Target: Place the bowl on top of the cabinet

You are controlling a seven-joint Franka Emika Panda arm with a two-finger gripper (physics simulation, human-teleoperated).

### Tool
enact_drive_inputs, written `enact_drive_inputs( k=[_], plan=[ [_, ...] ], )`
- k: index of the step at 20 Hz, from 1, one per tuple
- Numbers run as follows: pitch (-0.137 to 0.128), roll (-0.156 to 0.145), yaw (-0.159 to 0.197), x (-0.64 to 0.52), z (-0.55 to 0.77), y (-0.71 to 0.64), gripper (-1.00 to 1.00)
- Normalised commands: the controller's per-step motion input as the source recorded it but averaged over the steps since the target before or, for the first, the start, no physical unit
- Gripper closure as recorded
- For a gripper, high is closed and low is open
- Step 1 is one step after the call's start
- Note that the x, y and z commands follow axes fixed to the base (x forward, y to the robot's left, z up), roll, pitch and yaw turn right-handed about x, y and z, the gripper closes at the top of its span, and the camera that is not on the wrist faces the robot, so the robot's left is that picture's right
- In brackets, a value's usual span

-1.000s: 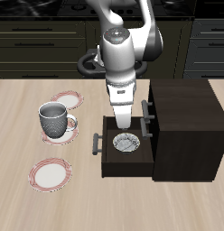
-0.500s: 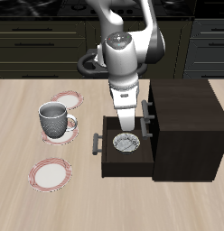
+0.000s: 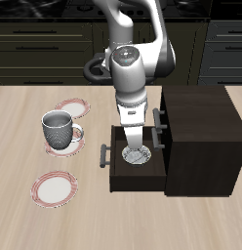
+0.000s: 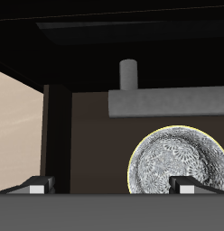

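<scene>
Bowl [image 3: 138, 155] sits down inside the pulled-out drawer [image 3: 121, 176] of the cabinet [image 3: 198, 137], which explains the arm's posture in the exterior view: it stands almost straight above the drawer so the fingers [image 3: 136, 144] can descend vertically between the drawer walls. Their tips hang just above the bowl's far rim, not visibly touching it. The cabinet's flat top, where the bowl must end up, lies beside and above the fingers, bare. Well apart from the fingers, on the table [image 3: 25, 137], a grey mug [image 3: 58, 129] stands on one red-rimmed plate [image 3: 72, 106] area, with another plate [image 3: 54, 187] nearer the table's front edge; none of these concern the task. From this view alone I cannot tell how wide the fingers stand.

Wrist view settles it: the two fingertips [image 4: 186, 186] are spread apart with nothing between them, and the speckled bowl [image 4: 177, 164] lies under one tip rather than centred in the gap. That offset looks deliberate, I judge, so one finger goes inside the rim and the other outside, pinching the wall. A grey bar handle [image 4: 163, 104] crosses beyond the bowl, against the cabinet's dark front.
</scene>
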Motion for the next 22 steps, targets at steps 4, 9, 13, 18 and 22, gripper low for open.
enact_drive_inputs(
  k=[4, 9, 13, 18, 22],
  plan=[
    [0.028, -0.013, -0.013, 0.06, -0.21, -0.13, -1.00],
    [0.050, -0.013, -0.002, -0.02, -0.34, -0.12, -1.00],
    [0.030, -0.049, -0.024, 0.17, -0.33, -0.25, -1.00],
    [0.118, -0.016, -0.018, 0.14, -0.78, -0.08, -1.00],
    [0.109, 0.008, 0.012, 0.08, -0.72, 0.08, -1.00]
  ],
)
